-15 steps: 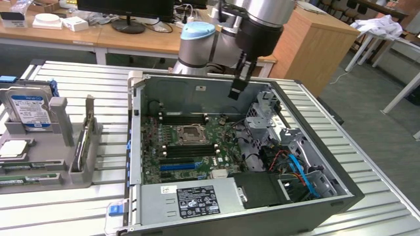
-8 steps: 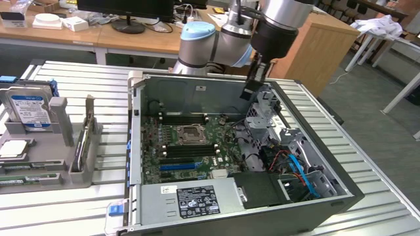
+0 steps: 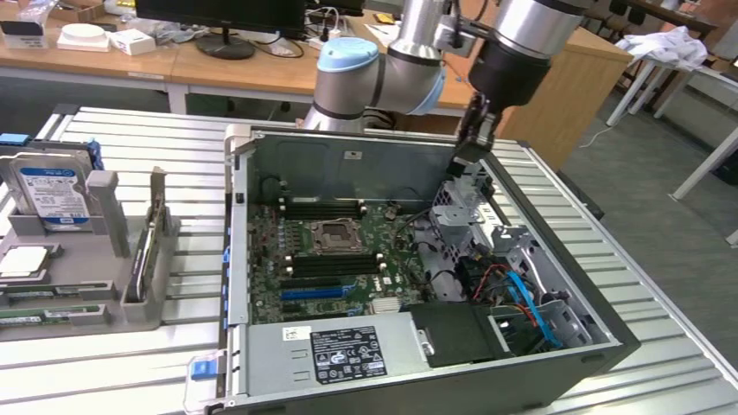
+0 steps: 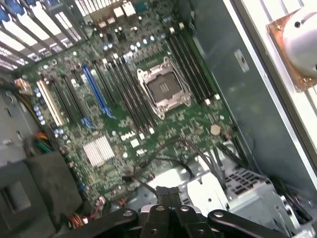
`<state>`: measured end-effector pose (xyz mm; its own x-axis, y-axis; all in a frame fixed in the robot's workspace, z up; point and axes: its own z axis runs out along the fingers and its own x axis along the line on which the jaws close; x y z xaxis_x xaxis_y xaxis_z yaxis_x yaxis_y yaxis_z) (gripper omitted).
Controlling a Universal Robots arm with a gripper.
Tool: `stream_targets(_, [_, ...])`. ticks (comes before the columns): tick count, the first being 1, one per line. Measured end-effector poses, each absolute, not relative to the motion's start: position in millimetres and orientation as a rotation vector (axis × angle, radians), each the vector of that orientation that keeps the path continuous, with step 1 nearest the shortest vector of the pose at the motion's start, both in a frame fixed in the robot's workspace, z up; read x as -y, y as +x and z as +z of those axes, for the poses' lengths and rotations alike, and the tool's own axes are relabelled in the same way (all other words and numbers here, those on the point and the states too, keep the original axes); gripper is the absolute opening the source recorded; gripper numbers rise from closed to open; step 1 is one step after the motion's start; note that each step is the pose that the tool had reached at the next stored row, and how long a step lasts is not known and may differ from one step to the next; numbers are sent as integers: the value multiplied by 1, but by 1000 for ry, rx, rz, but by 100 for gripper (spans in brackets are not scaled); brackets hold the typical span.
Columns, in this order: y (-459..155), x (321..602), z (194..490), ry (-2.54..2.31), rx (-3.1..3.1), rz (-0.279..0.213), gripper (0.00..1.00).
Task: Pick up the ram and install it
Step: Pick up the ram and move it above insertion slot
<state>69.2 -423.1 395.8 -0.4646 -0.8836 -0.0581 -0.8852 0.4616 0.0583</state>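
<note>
1. Nearest you, at the exterior view's left, 2 green ram sticks [image 3: 47, 316] lie flat in the grey holder [image 3: 104, 290], well apart from the claw [image 3: 466, 157].
2. Behind them, 1 drive [image 3: 52, 194] stands in the holder.
3. In the open case [image 3: 381, 164], 1 board [image 3: 346, 290] shows 1 bare socket [image 3: 332, 232] between 2 banks of dark slots [image 3: 328, 207].
4. Farther back, the claw hangs over the case's far corner at the exterior view's right. It is drawn narrow, and it grips nothing.
5. Farthest, 1 monitor [image 3: 219, 13] stands on a desk [image 3: 231, 67].
</note>
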Motion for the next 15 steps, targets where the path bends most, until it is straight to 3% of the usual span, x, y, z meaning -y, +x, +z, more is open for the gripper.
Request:
stream_targets(6, [93,423,396,-1620,-2678,135,10])
stream_targets(15, [76,423,396,-1618,-2674,131,10])
